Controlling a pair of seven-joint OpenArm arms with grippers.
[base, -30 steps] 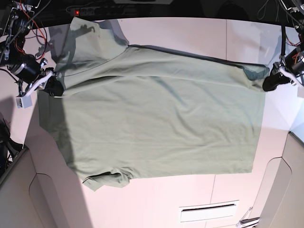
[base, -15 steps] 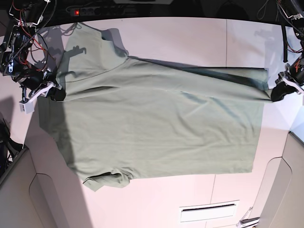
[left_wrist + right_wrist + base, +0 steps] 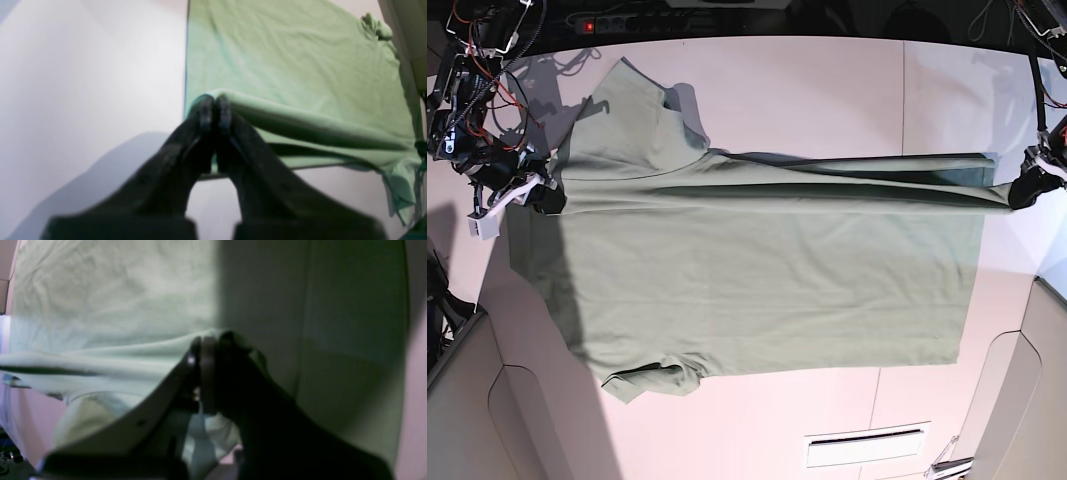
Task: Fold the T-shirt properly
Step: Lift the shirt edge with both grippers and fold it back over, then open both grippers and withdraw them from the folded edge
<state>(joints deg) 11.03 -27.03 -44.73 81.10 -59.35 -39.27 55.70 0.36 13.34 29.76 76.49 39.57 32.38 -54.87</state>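
Observation:
The pale sage-green T-shirt [image 3: 757, 270] lies spread over the white table, hem to the right and sleeves to the left. Its far edge is lifted and pulled taut into a long ridge between the two arms. My left gripper [image 3: 1019, 192] is shut on the hem corner at the base view's right; in the left wrist view the gripper [image 3: 215, 108] pinches a fold of T-shirt [image 3: 300, 66]. My right gripper [image 3: 545, 197] is shut on the shoulder end at the left, and the right wrist view shows the gripper [image 3: 210, 346] clamping T-shirt [image 3: 110, 300] cloth.
The white table [image 3: 827, 80] extends beyond the shirt at the back. A black power strip [image 3: 657, 20] with a red light lies along the far edge. Grey curved panels [image 3: 467, 400] flank the front corners, and a slotted vent [image 3: 865, 447] sits at the front.
My left gripper has drawn the lifted far edge toward the near side, stretching it into a straighter, tighter ridge. The far sleeve has slid nearer and to the right with it.

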